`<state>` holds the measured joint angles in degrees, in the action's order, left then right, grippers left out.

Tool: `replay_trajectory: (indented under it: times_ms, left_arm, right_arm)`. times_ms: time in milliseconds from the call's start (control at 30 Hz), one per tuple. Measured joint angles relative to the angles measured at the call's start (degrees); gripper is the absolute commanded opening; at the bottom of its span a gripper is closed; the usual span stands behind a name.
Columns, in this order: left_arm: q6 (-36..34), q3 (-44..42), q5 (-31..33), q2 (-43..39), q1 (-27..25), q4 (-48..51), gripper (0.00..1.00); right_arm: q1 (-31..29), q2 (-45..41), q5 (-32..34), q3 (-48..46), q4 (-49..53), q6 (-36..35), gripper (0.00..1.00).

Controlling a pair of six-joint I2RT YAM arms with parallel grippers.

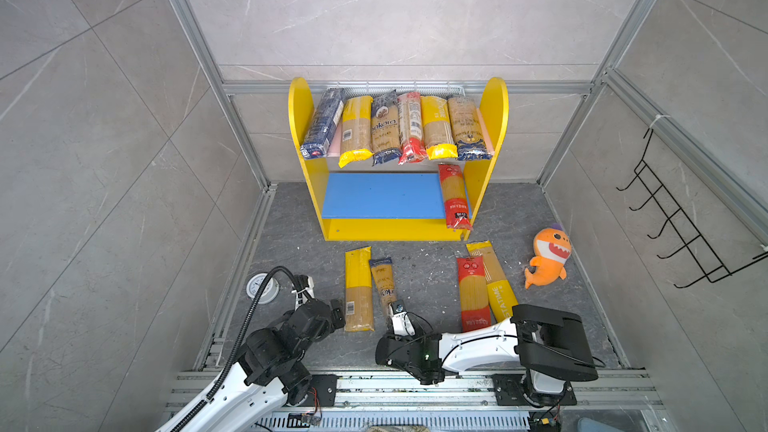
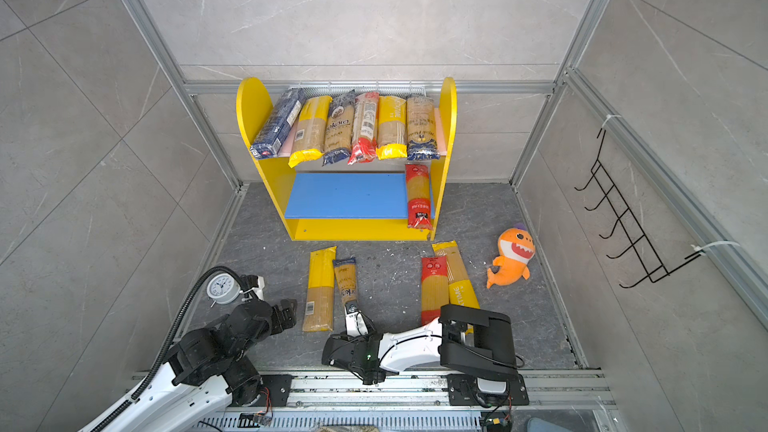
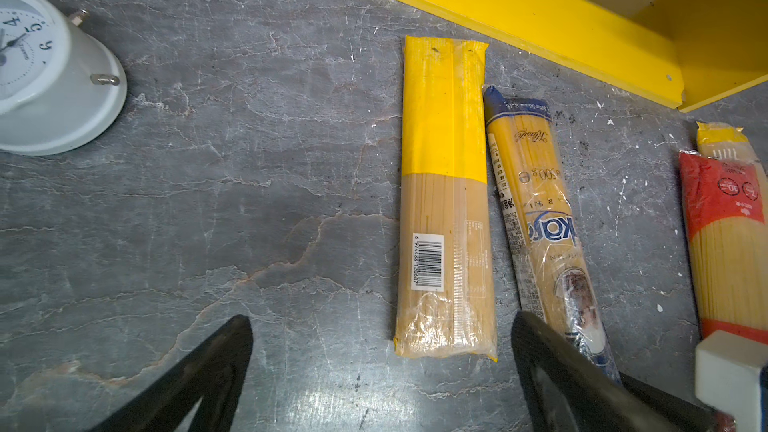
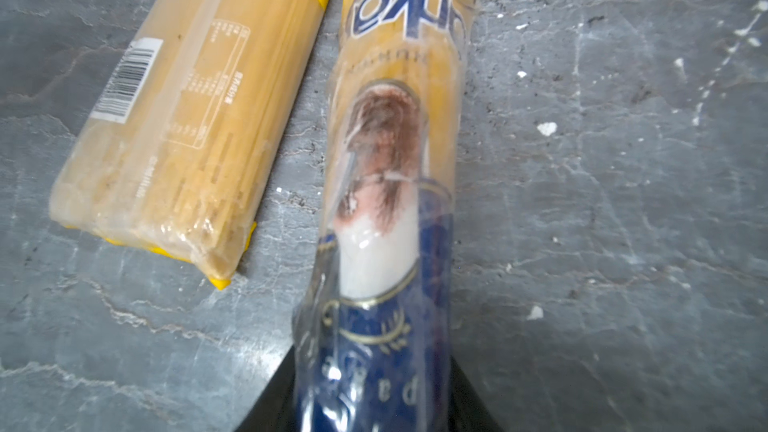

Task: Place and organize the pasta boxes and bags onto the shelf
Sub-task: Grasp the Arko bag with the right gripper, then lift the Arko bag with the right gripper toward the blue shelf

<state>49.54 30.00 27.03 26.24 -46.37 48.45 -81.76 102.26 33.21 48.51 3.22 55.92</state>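
Seven of the eleven long, narrow spaghetti packs are already on the small two-tier shelf with yellow round-topped sides [image 1: 495, 118], which stands at the far middle of the grey stone floor [image 1: 419, 276]. Six lie side by side on its pink upper board [image 1: 335, 141]: one dark blue cardboard box [image 1: 323, 124] at the left, then two yellow-ended, two navy-ended and one red-ended clear bag. One red-printed clear bag [image 1: 454, 197] sits at the right end of the blue lower board [image 1: 382, 195], which has plenty of room.

Four packs are left on the floor, in two pairs near the arms: a yellow-topped clear bag [image 1: 358, 288] beside a navy-ended clear bag [image 1: 384, 284], and to the right a red-topped clear bag [image 1: 471, 292] against a yellow printed bag [image 1: 494, 280].

The right gripper [image 1: 395, 312] has its jaws pinched on the near end of the navy-ended bag, though I can't tell how firm that hold is. The left gripper [image 3: 380, 376] hovers near the yellow-topped bag with its jaws wide apart and empty.

There is also one orange plush shark [image 1: 548, 257] on the right and one white alarm clock [image 2: 222, 288] on the left.
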Motion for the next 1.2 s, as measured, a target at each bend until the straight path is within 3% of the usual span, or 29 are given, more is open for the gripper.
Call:
replay_trajectory:
  times_ms: [267, 600, 1200]
  left_arm:
    - [0.5, 0.1, 0.1, 2.5, 0.0, 0.0, 1.00]
    - [0.4, 2.9, 1.2, 6.4, 0.0, -0.5, 1.00]
    - [0.4, 6.0, 1.4, 12.4, 0.0, -2.5, 1.00]
  right_arm:
    - [1.5, -3.9, -2.6, -4.5, -3.3, -1.5, 0.00]
    - [2.4, -14.7, -6.1, -12.3, -1.6, -3.2, 0.00]
    - [3.4, -29.5, -10.8, -16.6, 3.3, -6.3, 0.00]
